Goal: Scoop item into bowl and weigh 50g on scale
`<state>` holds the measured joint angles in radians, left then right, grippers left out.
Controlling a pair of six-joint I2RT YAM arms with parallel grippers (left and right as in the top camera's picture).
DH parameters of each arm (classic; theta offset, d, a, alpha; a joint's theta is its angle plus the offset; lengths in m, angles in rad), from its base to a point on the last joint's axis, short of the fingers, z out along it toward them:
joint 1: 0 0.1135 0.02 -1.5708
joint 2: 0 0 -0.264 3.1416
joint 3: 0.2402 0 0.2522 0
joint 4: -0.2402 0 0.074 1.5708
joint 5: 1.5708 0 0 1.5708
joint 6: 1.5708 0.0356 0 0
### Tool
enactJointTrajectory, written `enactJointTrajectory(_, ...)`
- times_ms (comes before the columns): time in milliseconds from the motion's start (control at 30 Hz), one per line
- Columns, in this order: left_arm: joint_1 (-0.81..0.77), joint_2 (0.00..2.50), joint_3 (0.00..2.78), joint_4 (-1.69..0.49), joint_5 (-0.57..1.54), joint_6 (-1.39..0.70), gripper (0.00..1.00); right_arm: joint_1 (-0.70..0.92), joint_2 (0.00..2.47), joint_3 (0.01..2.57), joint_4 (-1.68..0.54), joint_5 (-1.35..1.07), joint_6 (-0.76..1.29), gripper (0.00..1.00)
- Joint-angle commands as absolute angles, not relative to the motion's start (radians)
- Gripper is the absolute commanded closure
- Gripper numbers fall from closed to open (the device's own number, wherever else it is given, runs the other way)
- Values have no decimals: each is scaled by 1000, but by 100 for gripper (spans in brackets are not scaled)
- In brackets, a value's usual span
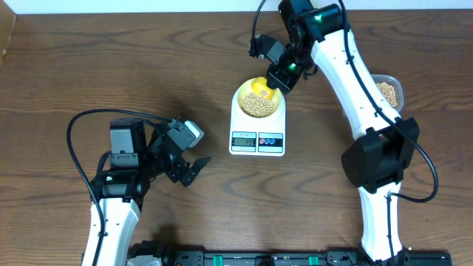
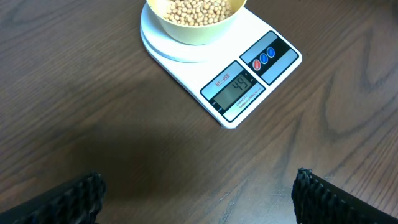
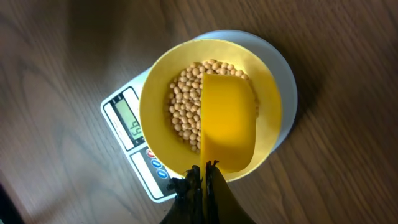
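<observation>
Over on the left, the left gripper point(image 1: 191, 168) hovers above the wooden table point(image 1: 111, 66), jaws spread wide, holding nothing. Centre stage, the white digital scale point(image 1: 257, 131) carries the pale yellow bowl point(image 1: 241, 98), and the soybeans point(image 1: 260, 107) lie heaped inside it. From the left wrist view the display point(image 2: 238, 87) reads 49; the small red lettering above it is too blurred to read. The right gripper point(image 3: 203, 177) is clamped tight on the handle of the yellow scoop point(image 3: 227, 121), whose blade dips into the bowl over the beans. Far right, a clear tub point(image 1: 388, 90) holds more beans.
</observation>
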<state>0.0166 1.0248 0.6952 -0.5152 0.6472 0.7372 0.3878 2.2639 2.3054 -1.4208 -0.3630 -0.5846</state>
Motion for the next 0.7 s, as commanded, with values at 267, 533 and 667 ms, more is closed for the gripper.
enactJointTrajectory(267, 14, 1025, 699, -514, 642, 747, 2, 389, 2234, 2331, -1425, -357, -585, 99)
enactJointTrajectory(533, 14, 1025, 699, -514, 642, 747, 2, 387, 2234, 2331, -1424, -398, -585, 99)
enactJointTrajectory(667, 14, 1025, 699, -514, 642, 747, 2, 353, 2234, 2331, -1425, -491, -584, 99)
